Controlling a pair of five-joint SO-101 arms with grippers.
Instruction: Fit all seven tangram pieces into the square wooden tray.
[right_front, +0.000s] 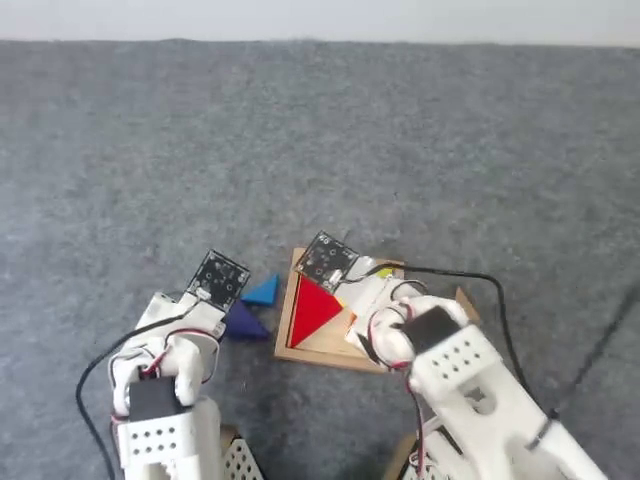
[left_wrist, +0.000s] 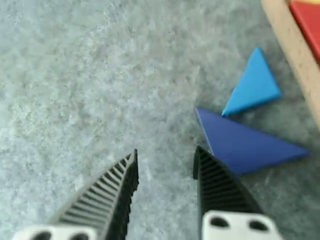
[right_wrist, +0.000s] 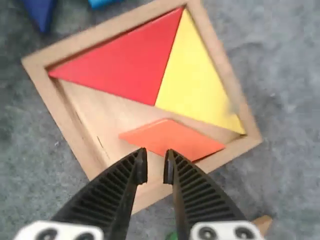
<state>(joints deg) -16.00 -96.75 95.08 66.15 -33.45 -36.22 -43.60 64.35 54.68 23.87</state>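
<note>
The dark blue triangle (left_wrist: 245, 145) and the light blue triangle (left_wrist: 254, 85) lie flat on the grey felt tabletop (right_front: 400, 150), just outside the square wooden tray (right_wrist: 65, 130). They look like thin painted wood: light, stiff and probably smooth-faced. Lying flat on felt, each offers only low side edges, so the best hold is likely a pinch across the long side and the opposite corner.

The left gripper (left_wrist: 165, 157) hovers low over the felt with its jaws moderately wide and empty, one tip just beside the dark blue triangle's corner. The light blue piece sits right against that triangle, perhaps touching it, and could be dragged along.

Inside the tray, the red triangle (right_wrist: 125, 65) and yellow triangle (right_wrist: 195, 85) meet edge to edge. The orange parallelogram (right_wrist: 170, 140) lies loose on the bare floor. The right gripper (right_wrist: 155, 155) hangs over it, jaws narrow and holding nothing. The raised rim means pieces must be lifted over it.
</note>
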